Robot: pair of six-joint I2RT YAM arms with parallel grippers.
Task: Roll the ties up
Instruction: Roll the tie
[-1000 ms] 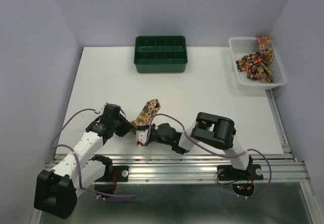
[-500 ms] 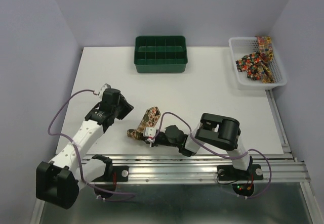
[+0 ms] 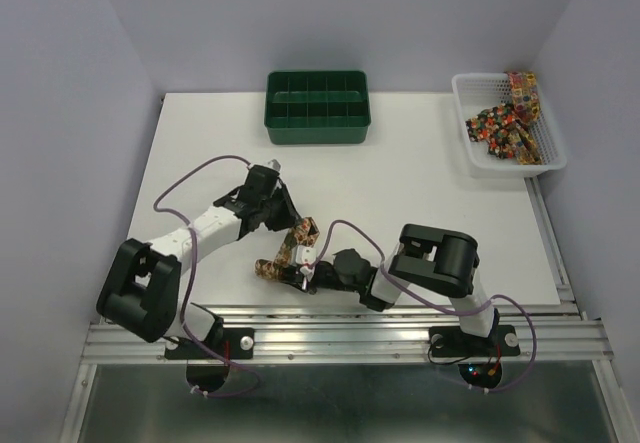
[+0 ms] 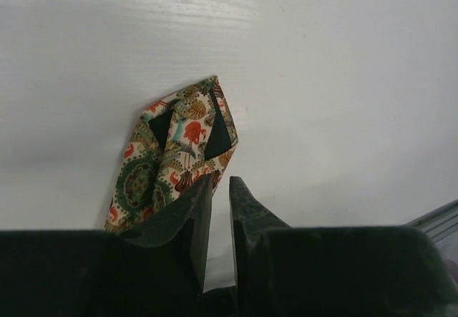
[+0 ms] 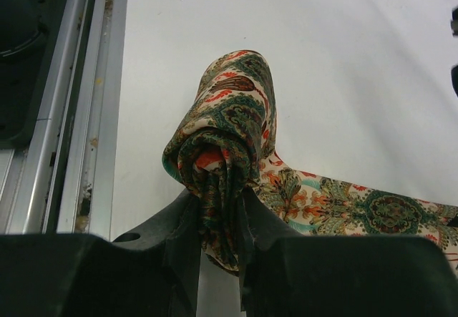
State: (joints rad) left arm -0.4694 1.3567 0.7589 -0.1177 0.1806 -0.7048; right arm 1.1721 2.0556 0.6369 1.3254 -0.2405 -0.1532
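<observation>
Well in front of the green tray (image 3: pixel 317 131), we pinch the rolled end of the tie (image 3: pixel 288 251) in our right gripper (image 5: pixel 219 206). Our left gripper (image 4: pixel 220 188), jaws narrowly apart and empty, sits at its pointed tip.

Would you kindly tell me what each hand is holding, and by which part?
The right hand pinches the tie by its rolled-up end. The left hand holds nothing: its jaws stand narrowly apart, empty, at the tie's pointed end.
</observation>
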